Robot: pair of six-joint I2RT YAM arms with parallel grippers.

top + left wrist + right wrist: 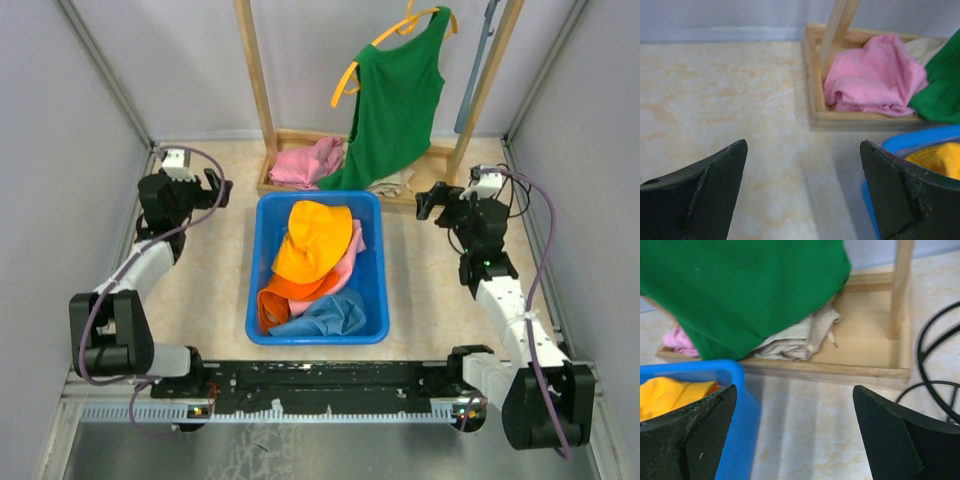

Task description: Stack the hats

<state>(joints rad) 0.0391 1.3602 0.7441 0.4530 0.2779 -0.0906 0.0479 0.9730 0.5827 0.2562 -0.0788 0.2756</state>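
L gripper, R gripper: both jaws wide, empty; hats in blue bin btwn them.

You have bright, even light in all three views, seemingly from overhead, and colours look saturated. Shadows are soft: a pale grey band lies on the table beside the blue bin. Up close, the left fingers and right fingers look dark and fairly sharp; things farther off are blurrier.
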